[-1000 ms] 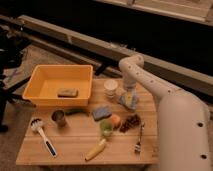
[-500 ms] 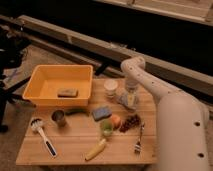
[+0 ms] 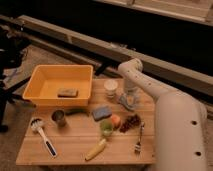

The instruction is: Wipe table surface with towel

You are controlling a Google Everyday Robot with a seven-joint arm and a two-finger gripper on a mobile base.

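Observation:
A small blue-grey sponge (image 3: 101, 112) lies flat near the middle of the wooden table (image 3: 75, 142). My gripper (image 3: 128, 103) hangs down from the white arm (image 3: 150, 92) and sits low over the table's back right part. It is just right of a white cup (image 3: 111, 88) and a hand's width right of the sponge, not touching it. Nothing shows in the gripper.
A yellow bin (image 3: 45, 80) with a brown block (image 3: 67, 92) stands back left. Around the sponge are a metal can (image 3: 59, 117), an orange fruit (image 3: 116, 120), a green apple (image 3: 106, 129), grapes (image 3: 131, 122), a fork (image 3: 138, 140), a banana (image 3: 95, 149) and a brush (image 3: 43, 136).
The arm and gripper have barely shifted, staying beside the white cup. Nothing on the table has moved.

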